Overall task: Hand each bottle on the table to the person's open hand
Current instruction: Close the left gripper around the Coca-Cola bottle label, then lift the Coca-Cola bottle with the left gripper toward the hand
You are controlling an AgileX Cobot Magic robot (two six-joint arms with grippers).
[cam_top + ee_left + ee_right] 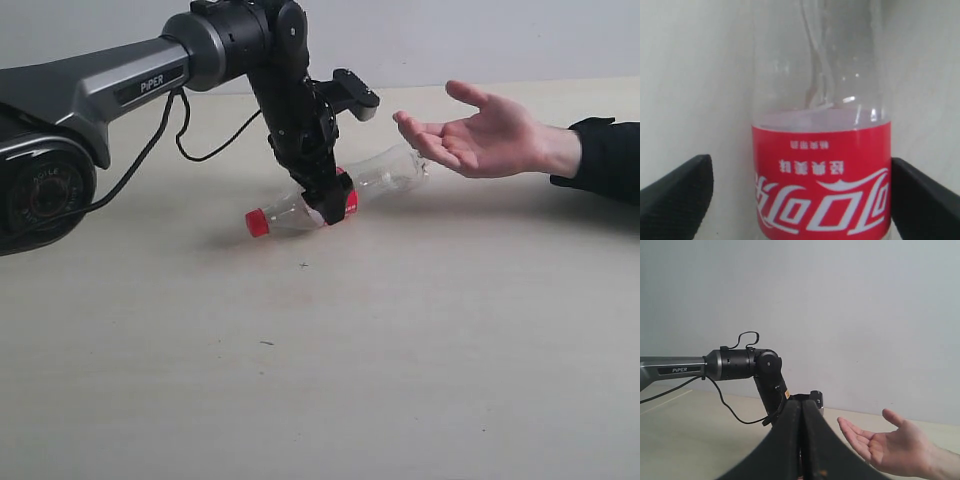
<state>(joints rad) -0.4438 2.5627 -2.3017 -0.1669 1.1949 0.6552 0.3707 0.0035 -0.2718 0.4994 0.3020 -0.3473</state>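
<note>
A clear plastic bottle point(385, 175) with a red cap point(257, 222) and a red label lies on its side on the pale beige table point(400, 350), with the cap toward the left of the exterior view and the base near the person's bare open hand point(480, 135). This hand hovers above the table, palm up, fingers spread, and it holds nothing; its black sleeve cuff point(600, 155) is cut off by the picture edge. The black left gripper point(335, 205) stands over the middle of the bottle and hides most of the label in the exterior view. In the left wrist view its two fingers point(677, 195) are wide apart on both sides of the label: one is clearly apart from the bottle, the other is at the label's edge, and I cannot tell if it touches. Cap and base are cut off there. The right gripper point(802, 407) has its fingers pressed together with nothing between them
</note>
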